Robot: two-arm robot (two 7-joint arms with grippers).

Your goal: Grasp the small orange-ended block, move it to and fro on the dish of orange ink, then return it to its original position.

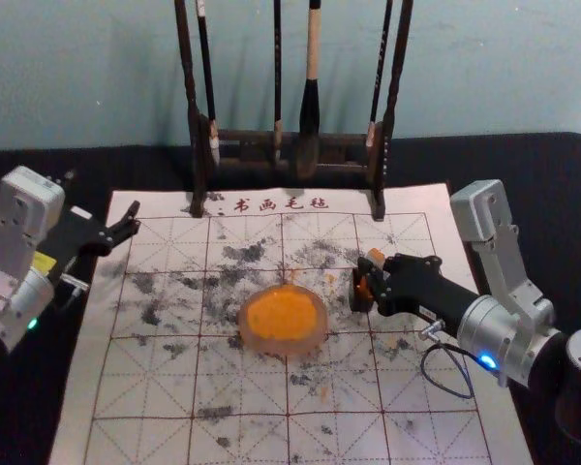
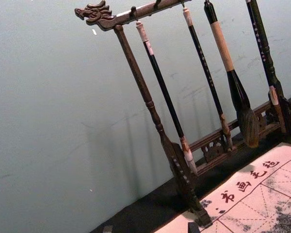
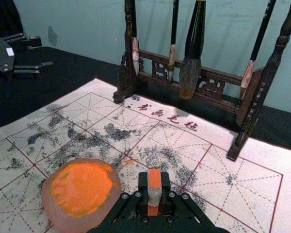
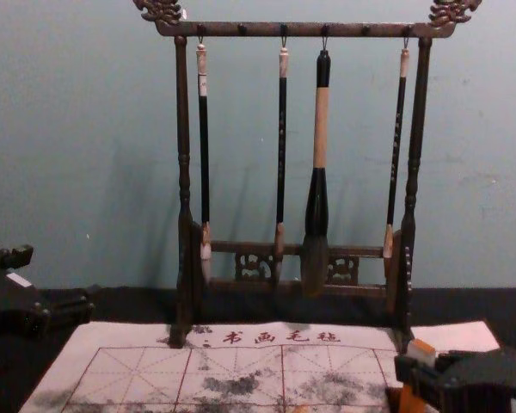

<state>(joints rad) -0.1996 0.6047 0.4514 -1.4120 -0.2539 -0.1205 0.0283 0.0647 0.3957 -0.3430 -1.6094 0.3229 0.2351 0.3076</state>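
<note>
In the head view my right gripper (image 1: 365,281) is just right of the round dish of orange ink (image 1: 283,320). It is shut on the small block (image 1: 376,257), which has an orange end. The right wrist view shows the block (image 3: 154,178) upright between the fingertips of my right gripper (image 3: 154,188), beside the dish (image 3: 82,191). At the lower right of the chest view is the block's upper end (image 4: 421,349). Whether its lower end touches the mat, I cannot tell. My left gripper (image 1: 103,193) is parked open at the left; its own wrist view shows the gripper's (image 2: 150,228) fingertips apart.
A dark wooden rack (image 1: 242,150) with several hanging brushes stands at the back of the mat, against the wall. The white, ink-stained felt mat (image 1: 421,373) lies on a black cloth (image 1: 552,208) beneath the dish.
</note>
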